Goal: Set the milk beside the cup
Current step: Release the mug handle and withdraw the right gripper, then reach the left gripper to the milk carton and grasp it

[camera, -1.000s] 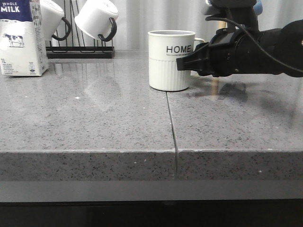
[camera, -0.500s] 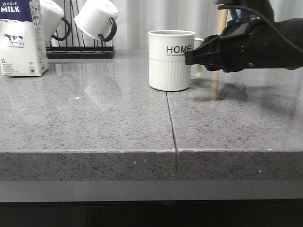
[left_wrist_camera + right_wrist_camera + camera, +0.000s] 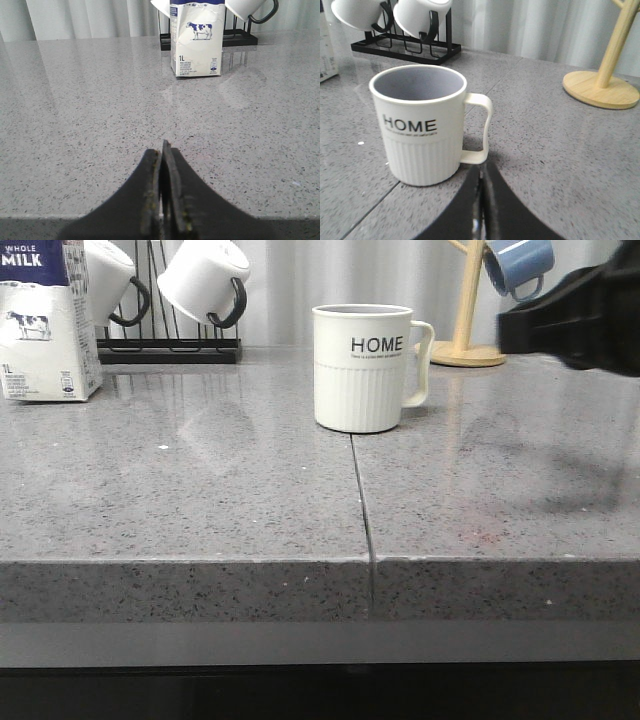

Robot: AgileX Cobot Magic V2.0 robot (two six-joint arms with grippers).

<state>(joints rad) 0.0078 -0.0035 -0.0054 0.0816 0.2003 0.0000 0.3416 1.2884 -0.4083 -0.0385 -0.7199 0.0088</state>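
The milk [image 3: 45,325], a white carton with a dark blue top band and a cow picture, stands upright at the far left of the grey counter. It also shows in the left wrist view [image 3: 196,40], well ahead of my left gripper [image 3: 162,150], which is shut and empty. The cup [image 3: 360,370], cream-white with "HOME" lettering and a ribbed lower half, stands near the counter's middle, handle to the right. My right gripper [image 3: 503,333] is shut and empty, to the right of the cup and apart from it. In the right wrist view its tips [image 3: 482,172] point at the cup's handle [image 3: 479,130].
A black rack [image 3: 170,350] with white, black-handled mugs [image 3: 203,278] stands at the back, right of the milk. A wooden mug tree [image 3: 462,335] with a blue mug [image 3: 520,265] stands at the back right. A seam [image 3: 362,500] runs through the counter in front of the cup.
My right arm has drawn back to the right, away from the cup, uncovering the cup's handle and the wooden mug tree. The milk and the cup have not moved.
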